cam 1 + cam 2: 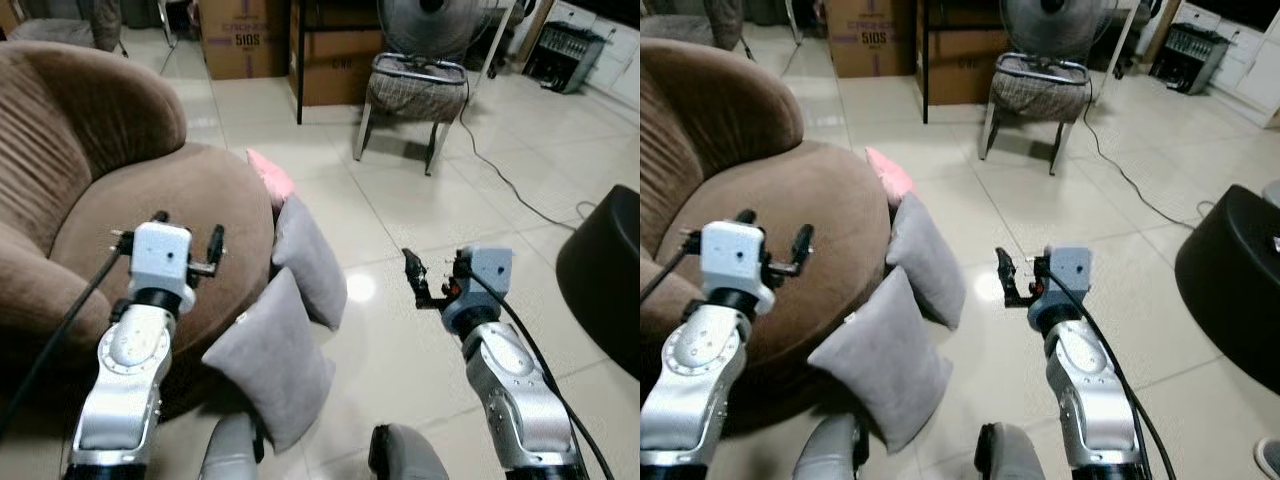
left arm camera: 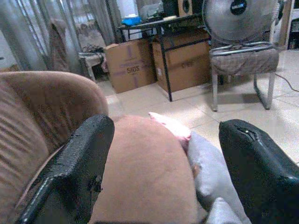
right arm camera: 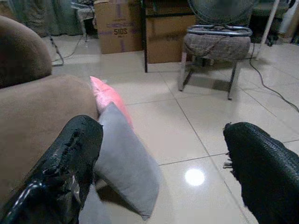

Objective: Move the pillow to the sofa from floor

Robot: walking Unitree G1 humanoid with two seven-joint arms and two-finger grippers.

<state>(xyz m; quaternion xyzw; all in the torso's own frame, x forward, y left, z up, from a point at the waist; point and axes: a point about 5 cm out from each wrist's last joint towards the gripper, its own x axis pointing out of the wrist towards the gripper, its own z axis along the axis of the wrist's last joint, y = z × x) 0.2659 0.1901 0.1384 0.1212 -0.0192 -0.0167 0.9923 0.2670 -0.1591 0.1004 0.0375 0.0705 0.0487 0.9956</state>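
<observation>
You see 2 grey pillows (image 1: 300, 300) leaning on the brown sofa (image 1: 190, 210) over glossy tiled floor (image 1: 400, 200); left gripper (image 1: 185, 235) and right gripper (image 1: 1018, 272) both spread, empty.

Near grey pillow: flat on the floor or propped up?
Propped up. The near grey pillow stands on edge on the tiles, leaning against the brown sofa, beside a second grey pillow.

1. Near grey pillow (image 1: 268, 365): square, plump, it stands tilted on the floor and leans on the sofa (image 1: 190, 215) front, at 6 o'clock of the scene.
2. Second grey pillow (image 1: 310, 262): same kind, at 12 o'clock from the first, also leaning on the sofa edge.
3. Pink pillow (image 1: 271, 178): at 11 o'clock from the second, partly hidden, against the sofa.
4. Sofa: brown, round, with a ribbed backrest, at 9 o'clock.
</observation>
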